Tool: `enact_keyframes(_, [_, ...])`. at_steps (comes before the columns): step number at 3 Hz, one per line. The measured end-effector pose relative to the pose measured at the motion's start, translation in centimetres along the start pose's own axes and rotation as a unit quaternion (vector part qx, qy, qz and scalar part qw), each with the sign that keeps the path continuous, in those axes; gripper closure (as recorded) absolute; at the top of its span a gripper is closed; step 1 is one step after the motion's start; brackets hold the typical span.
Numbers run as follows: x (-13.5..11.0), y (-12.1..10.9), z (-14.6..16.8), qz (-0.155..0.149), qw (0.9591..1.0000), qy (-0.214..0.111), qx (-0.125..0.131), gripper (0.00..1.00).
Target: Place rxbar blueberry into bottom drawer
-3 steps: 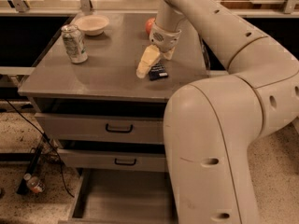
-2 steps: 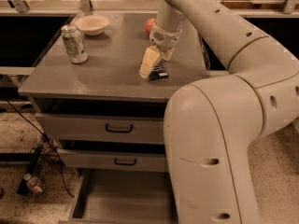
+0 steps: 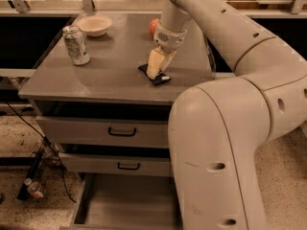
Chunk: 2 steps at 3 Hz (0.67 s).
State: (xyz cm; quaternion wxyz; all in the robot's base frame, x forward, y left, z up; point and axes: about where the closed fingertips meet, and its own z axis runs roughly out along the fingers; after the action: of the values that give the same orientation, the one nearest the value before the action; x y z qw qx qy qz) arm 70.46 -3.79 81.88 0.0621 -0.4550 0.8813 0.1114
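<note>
A large cream-white robot arm [image 3: 225, 143] fills the lower right of the frame, its bulky nearest segment blocking the right side of a grey cabinet. At the bottom centre, the bottom drawer [image 3: 129, 200] stands pulled out, a wide shallow grey tray with a plain floor showing. At the lower left, a small bottle [image 3: 34, 189] lies on the speckled floor beside dark cables. Above the drawer sit two more grey drawers, each with a black handle: the middle drawer [image 3: 96, 162] and, above it, the top drawer [image 3: 81, 128], both slightly ajar. The grey bench [image 3: 105, 75] tops the cabinet. Near its centre right, the rxbar blueberry [image 3: 163, 78] lies flat in its dark wrapper. The arm curves in from the upper right, and the gripper [image 3: 154, 74] points down at the middle of the bar, its tip right at the wrapper; whether it is clasping the bar or only poised on it cannot be told. Further back, at the upper left, a drinks can [image 3: 76, 44] stands upright, with a shallow pale bowl [image 3: 94, 25] just behind it. A red apple [image 3: 153, 27] peeks out from behind the arm at the far edge.
</note>
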Motion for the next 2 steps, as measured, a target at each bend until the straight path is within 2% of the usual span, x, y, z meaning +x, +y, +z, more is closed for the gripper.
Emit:
enact_keyframes(1, [0.00, 0.00, 0.00, 0.000, 1.0000, 0.000, 0.000, 1.00])
enact_keyframes(2, [0.00, 0.00, 0.00, 0.000, 1.0000, 0.000, 0.000, 1.00])
